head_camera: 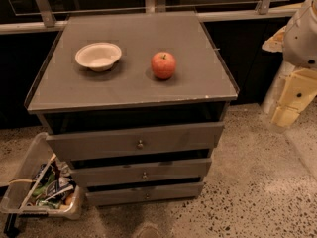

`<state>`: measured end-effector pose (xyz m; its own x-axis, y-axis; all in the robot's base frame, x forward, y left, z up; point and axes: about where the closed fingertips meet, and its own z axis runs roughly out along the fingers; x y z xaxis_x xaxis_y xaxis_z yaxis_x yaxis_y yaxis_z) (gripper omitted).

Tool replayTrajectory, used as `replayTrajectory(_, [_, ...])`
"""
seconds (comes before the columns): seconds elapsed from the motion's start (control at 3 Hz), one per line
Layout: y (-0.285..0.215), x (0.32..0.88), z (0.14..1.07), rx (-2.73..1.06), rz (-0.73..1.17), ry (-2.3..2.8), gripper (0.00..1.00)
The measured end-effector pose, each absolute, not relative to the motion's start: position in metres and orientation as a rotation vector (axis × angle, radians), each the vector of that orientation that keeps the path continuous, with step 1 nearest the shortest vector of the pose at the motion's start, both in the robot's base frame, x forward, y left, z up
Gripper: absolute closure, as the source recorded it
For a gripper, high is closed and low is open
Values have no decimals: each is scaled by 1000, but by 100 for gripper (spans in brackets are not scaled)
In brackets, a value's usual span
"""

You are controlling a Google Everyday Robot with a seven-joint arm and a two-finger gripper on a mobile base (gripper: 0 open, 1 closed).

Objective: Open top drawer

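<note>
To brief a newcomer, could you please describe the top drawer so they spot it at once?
Find the grey cabinet bearing a bowl and an apple; the gripper hangs off its right side. The top drawer is the uppermost of three knobbed fronts, and the tallest and widest.

At right, white arm [303, 33] with dark screws [311, 62], cream gripper [290, 103].

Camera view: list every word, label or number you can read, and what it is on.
No text can be read.
Packets in the plastic bin: printing too blurred to read.
Top drawer, bowl, apple: no markings.
Gripper, at the right edge beside the cabinet: no label.
</note>
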<state>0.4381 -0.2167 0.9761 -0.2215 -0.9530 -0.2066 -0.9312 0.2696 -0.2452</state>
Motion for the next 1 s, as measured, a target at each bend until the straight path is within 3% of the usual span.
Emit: replayTrajectory(1.0, [-201,436,954,-1793,-17,2081,0])
